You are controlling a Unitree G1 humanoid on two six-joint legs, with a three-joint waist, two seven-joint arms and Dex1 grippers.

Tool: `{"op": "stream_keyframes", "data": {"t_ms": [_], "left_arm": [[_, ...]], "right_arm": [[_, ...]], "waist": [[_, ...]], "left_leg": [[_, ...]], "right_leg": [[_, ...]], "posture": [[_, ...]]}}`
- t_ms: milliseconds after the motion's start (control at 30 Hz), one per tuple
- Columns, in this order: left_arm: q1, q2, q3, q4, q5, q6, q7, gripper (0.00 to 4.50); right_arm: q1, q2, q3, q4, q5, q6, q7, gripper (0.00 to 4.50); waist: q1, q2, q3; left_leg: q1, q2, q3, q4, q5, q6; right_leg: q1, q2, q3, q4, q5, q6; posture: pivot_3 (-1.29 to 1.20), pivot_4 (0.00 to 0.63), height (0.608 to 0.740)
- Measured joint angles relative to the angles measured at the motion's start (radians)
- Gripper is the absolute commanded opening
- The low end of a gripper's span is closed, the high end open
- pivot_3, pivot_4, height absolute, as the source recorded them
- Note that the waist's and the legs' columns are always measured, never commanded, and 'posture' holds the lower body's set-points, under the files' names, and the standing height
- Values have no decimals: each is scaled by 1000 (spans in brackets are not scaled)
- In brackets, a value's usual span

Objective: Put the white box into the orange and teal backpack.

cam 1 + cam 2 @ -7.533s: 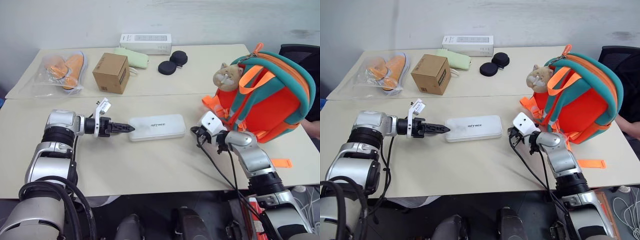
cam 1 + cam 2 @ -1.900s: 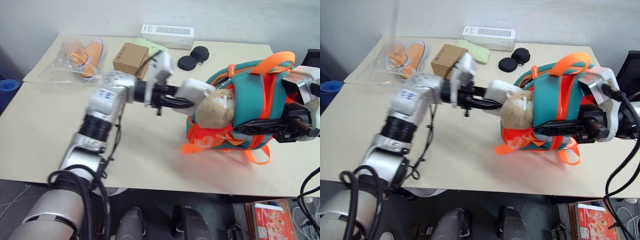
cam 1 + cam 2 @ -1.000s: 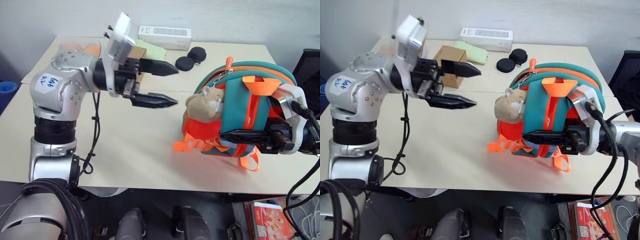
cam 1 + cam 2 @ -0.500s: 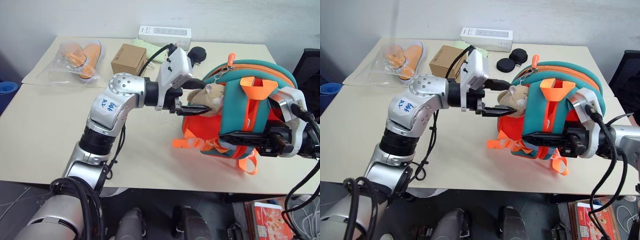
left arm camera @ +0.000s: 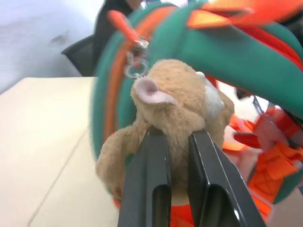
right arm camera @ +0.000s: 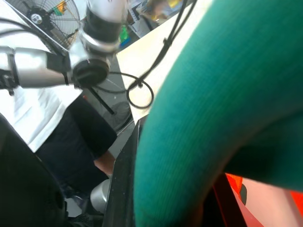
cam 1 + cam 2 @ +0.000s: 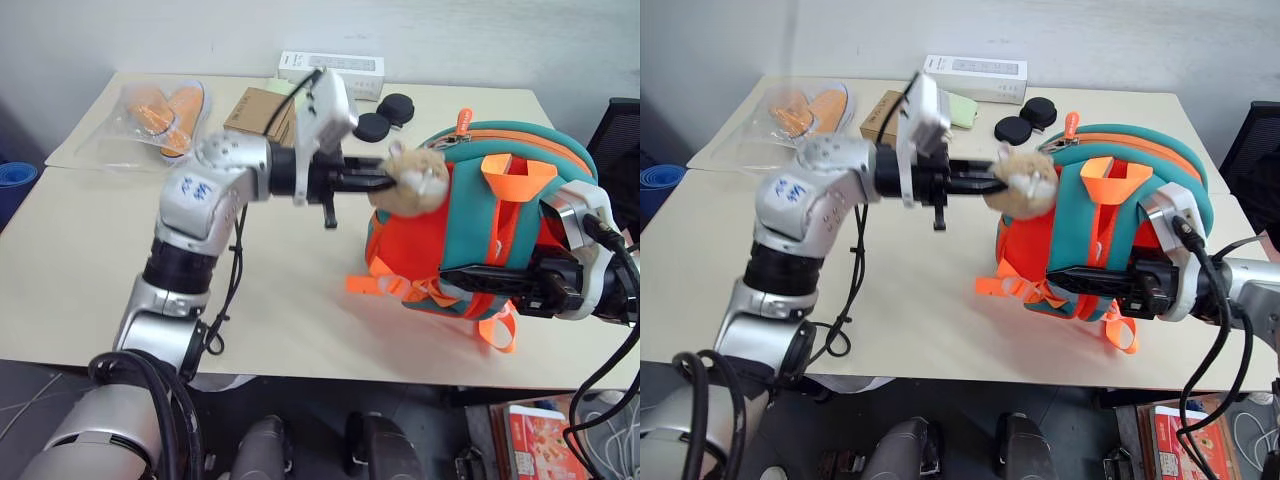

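Left eye view: we find the orange and teal backpack (image 7: 480, 215) lying on the table (image 7: 90, 260), a teal shoulder strap clamped in the closed fingers of our right gripper (image 7: 470, 283); the white box is nowhere to be seen on the table, so we judge it is probably inside the bag already, though the pictures cannot confirm that; our left gripper (image 5: 177, 142) is pinched on the tan plush cat toy (image 7: 412, 181) at the bag's near top, just beside the orange zipper pull (image 7: 463, 122); what seems left is closing up or letting go; beyond the left gripper sit the brown cardboard cube (image 7: 252, 110), the long white carton (image 7: 332, 67), two black discs (image 7: 385, 112) and bagged orange shoes (image 7: 160, 108), all well apart from the bag; loose orange straps (image 7: 385, 288) trail near the right gripper and could snag.
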Motion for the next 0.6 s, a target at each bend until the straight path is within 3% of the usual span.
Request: {"op": "stream_keyframes", "data": {"t_ms": [100, 300, 433, 600], "left_arm": [[-31, 100, 29, 54, 11, -60, -55, 122], [127, 220, -50, 79, 124, -239, -162, 122], [247, 208, -133, 71, 231, -379, -151, 122], [280, 115, -211, 153, 375, -510, -36, 122]], "right_arm": [[43, 19, -2, -12, -16, -28, -4, 0], [84, 21, -11, -24, -19, -64, -5, 0], [83, 30, -15, -23, -17, -69, -14, 0], [73, 33, -15, -21, -15, -72, -15, 0]], "waist": [[-11, 0, 0], [-18, 1, 0], [-17, 1, 0], [-7, 1, 0]], "left_leg": [[1, 0, 1, -2, 0, -1], [2, 0, 1, 0, 0, -1], [1, 0, 1, 0, 0, 0], [1, 0, 1, 0, -1, 1]], "right_leg": [[0, 1, -2, 0, 0, 0], [0, 0, -6, 1, 0, 0], [0, -1, -4, 1, 0, 0], [0, -2, 0, 0, 0, 0]], "posture": [[0, 150, 740], [0, 150, 740], [0, 150, 740], [0, 150, 740]]}}
